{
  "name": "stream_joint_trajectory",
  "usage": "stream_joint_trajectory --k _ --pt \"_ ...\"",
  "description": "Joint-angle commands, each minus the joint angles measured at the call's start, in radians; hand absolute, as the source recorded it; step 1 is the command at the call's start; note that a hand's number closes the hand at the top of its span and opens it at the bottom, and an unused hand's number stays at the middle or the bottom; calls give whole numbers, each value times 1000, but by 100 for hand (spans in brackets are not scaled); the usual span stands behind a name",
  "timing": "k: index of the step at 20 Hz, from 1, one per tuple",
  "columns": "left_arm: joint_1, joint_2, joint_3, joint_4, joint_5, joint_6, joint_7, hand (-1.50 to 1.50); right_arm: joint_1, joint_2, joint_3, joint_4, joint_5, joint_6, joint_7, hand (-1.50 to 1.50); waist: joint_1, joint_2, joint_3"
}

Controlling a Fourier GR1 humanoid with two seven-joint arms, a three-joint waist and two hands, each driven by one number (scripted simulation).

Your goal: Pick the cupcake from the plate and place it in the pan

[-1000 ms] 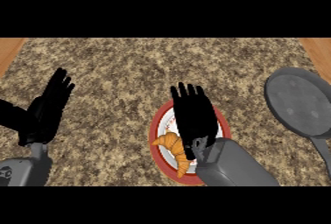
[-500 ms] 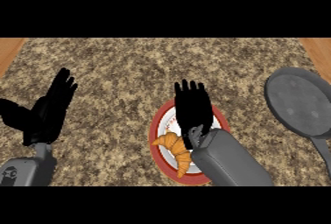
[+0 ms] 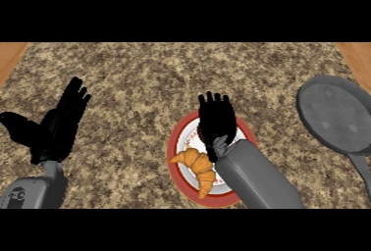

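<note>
A round plate (image 3: 174, 147) with a red rim is seen near the middle of the speckled brown counter (image 3: 145, 73). 1 piece of food is lying on it. It is golden brown and curved, and it looks like a croissant (image 3: 197, 167). It lies on the lower left part of the plate.

The right hand (image 3: 216, 122) is held over the upper part of the plate. Its fingers are kept straight and a little spread, pointing away from the robot. Nothing is held in it. The croissant is just beside the thumb side of this hand, but it cannot be told if they touch. Part of the plate is hidden by the grey right forearm (image 3: 253, 179).

A dark grey pan (image 3: 337, 117) is set at the right side of the counter, apart from the plate. Its handle (image 3: 360, 169) is pointed down toward the lower edge.

The left hand (image 3: 62, 125) is seen at the left, resting with its fingers up and wide. Nothing is held in it.
</note>
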Motion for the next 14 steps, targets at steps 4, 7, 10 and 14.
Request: stream_joint_trajectory --k 4,7,10,14 --pt "-40 28 54 -24 17 -24 75 0 -33 8 -41 99 -4 -79 -80 -150 2 0 0" --pt "-13 -1 34 -55 1 -21 75 0 -48 8 1 114 -56 -115 -21 -150 3 0 0" --pt "-98 3 62 66 3 -30 36 0 -10 8 -8 256 -11 -243 -139 -150 3 3 0" --pt "8 -19 41 35 -18 -55 -38 0 -59 8 31 321 -29 -266 -190 150 10 3 0"
